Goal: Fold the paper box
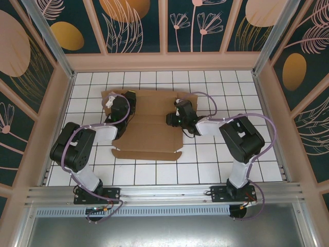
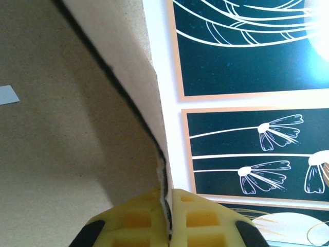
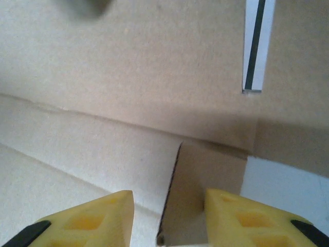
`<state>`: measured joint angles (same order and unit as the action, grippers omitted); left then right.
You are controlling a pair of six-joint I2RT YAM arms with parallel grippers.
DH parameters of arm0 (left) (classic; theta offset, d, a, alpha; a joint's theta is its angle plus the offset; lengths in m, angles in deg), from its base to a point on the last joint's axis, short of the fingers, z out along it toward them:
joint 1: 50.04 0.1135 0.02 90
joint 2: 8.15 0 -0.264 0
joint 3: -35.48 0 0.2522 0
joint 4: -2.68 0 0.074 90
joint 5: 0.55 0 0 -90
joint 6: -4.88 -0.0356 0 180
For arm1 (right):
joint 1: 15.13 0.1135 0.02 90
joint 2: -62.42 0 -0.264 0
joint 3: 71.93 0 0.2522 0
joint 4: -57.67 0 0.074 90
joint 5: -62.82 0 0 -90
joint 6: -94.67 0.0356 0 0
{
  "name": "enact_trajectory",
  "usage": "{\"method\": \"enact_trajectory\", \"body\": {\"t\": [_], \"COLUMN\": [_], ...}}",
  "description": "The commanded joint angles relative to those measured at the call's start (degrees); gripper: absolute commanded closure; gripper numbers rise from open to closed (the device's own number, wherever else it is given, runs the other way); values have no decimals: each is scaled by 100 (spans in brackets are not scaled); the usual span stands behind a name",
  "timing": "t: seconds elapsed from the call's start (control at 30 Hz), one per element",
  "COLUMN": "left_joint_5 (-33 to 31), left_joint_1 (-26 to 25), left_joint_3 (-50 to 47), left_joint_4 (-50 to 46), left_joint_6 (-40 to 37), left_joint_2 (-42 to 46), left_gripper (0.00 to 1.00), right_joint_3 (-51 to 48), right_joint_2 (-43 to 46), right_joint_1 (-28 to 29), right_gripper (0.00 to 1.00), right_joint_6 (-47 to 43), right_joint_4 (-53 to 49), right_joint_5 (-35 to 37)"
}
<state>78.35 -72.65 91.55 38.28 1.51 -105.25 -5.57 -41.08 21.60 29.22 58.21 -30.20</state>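
The paper box (image 1: pixel 149 131) is a brown die-cut cardboard sheet lying mostly flat on the white tiled table. My left gripper (image 1: pixel 125 99) is at the sheet's far left part. In the left wrist view its yellow fingers (image 2: pixel 139 218) are pressed together on the thin edge of a raised cardboard flap (image 2: pixel 136 67), so the left gripper (image 2: pixel 167 200) is shut on it. My right gripper (image 1: pixel 172 119) is low over the sheet's right part. In the right wrist view the right gripper (image 3: pixel 168 203) stands open, its fingers (image 3: pixel 105 213) either side of a small upturned tab (image 3: pixel 205 177).
Patterned dark panels (image 1: pixel 139 25) wall in the table on three sides. A slot in the cardboard (image 3: pixel 254 46) shows the tiles beneath. Bare tiles (image 1: pixel 216 164) lie in front of and to the right of the sheet. Both arm bases (image 1: pixel 95 193) sit at the near rail.
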Motion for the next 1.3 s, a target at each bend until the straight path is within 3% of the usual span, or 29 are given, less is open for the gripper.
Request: {"method": "enact_trajectory", "body": {"t": [0.0,0.2,0.37,0.6,0.83,0.97,1.27], "left_joint_5": [-183,-156,-130,-88,-68,-112,151], "left_joint_1": [-42,-42,-34,-37,-35,-37,11], "left_joint_3": [-63,-121,-160,-175,-216,-247,-459], "left_joint_4": [-75,94,172,214,311,349,1251], "left_joint_6": [-169,-114,-63,-30,5,-67,-340], "left_joint_2": [156,132,96,69,59,101,25], "left_gripper": [100,100,100,100,100,100,100], "right_joint_3": [-218,-273,-219,-63,42,-137,-843], "right_joint_2": [335,183,-73,-597,-803,-251,2235], "right_joint_1": [77,122,212,379,378,311,-352], "right_gripper": [60,67,68,68,68,66,56], "right_joint_6": [120,-157,-83,-30,-93,-299,-1657], "right_joint_4": [525,856,1112,846,854,990,808], "right_joint_5": [364,417,-73,510,445,411,418]}}
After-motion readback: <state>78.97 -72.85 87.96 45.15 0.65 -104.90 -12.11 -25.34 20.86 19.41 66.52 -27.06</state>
